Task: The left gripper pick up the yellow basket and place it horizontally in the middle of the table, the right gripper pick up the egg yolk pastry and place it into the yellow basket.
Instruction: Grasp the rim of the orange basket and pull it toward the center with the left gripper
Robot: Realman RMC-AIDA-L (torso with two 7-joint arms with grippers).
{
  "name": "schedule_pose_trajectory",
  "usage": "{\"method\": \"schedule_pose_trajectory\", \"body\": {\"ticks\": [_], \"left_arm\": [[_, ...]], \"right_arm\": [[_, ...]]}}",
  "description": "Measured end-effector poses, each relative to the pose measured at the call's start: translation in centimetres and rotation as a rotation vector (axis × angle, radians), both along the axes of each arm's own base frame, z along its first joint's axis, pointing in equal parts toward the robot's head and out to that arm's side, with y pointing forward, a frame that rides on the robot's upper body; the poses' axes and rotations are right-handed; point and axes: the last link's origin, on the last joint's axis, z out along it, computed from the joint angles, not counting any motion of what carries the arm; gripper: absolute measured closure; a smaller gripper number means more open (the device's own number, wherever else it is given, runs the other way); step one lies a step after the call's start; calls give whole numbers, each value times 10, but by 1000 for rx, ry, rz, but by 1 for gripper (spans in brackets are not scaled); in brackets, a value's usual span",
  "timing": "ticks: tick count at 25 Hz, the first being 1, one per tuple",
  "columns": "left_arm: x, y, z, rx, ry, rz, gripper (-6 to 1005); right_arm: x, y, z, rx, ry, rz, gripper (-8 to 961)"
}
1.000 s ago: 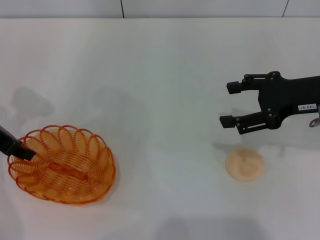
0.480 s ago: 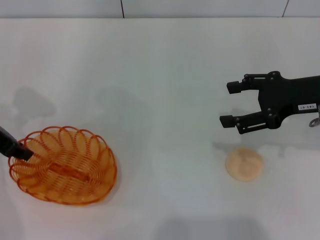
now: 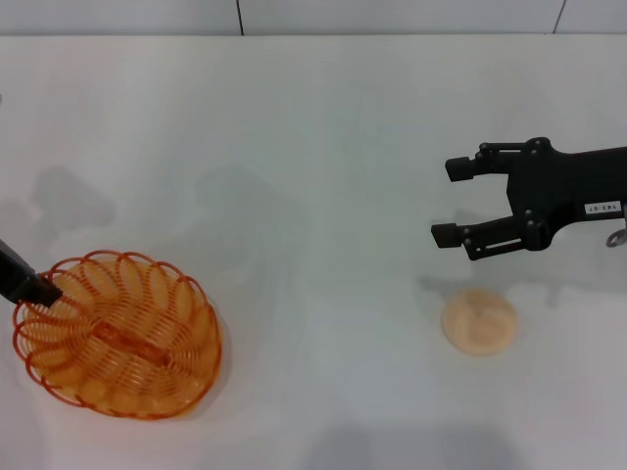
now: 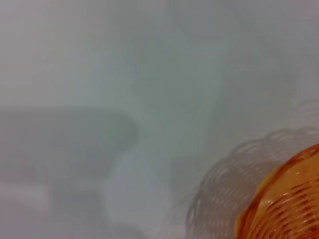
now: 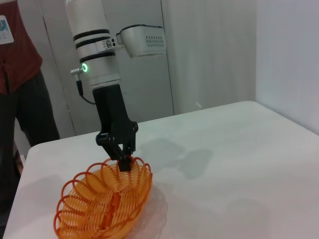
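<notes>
The yellow basket (image 3: 118, 335) is at the table's (image 3: 313, 147) front left, tilted. My left gripper (image 3: 39, 291) is shut on its left rim; the right wrist view shows the left gripper (image 5: 124, 162) pinching the rim from above, with the basket (image 5: 104, 204) resting tilted below it. Part of the basket (image 4: 284, 199) shows in the left wrist view above its shadow. The egg yolk pastry (image 3: 478, 321) lies on the table at the right. My right gripper (image 3: 446, 203) is open and empty, hovering just behind the pastry.
A person in a red shirt (image 5: 15, 74) stands beyond the table's far edge in the right wrist view. Bare white tabletop lies between basket and pastry.
The basket has tipped and shifted slightly toward the front left in my left gripper's hold, and its shadow has spread. The right gripper and pastry have not moved.
</notes>
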Motion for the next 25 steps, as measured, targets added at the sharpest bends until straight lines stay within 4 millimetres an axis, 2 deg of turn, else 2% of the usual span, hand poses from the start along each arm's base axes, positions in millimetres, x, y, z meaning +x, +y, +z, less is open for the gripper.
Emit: {"method": "schedule_pose_trajectory", "body": {"ticks": [6, 12, 25], "left_arm": [[3, -2, -3, -30, -6, -5, 916], [5, -2, -3, -22, -17, -8, 918], [26, 13, 3, 78, -162, -11, 923]], "right_arm": [[0, 1, 1, 5, 0, 2, 81], [0, 1, 1, 8, 0, 2, 81], [0, 1, 2, 10, 0, 2, 81]]}}
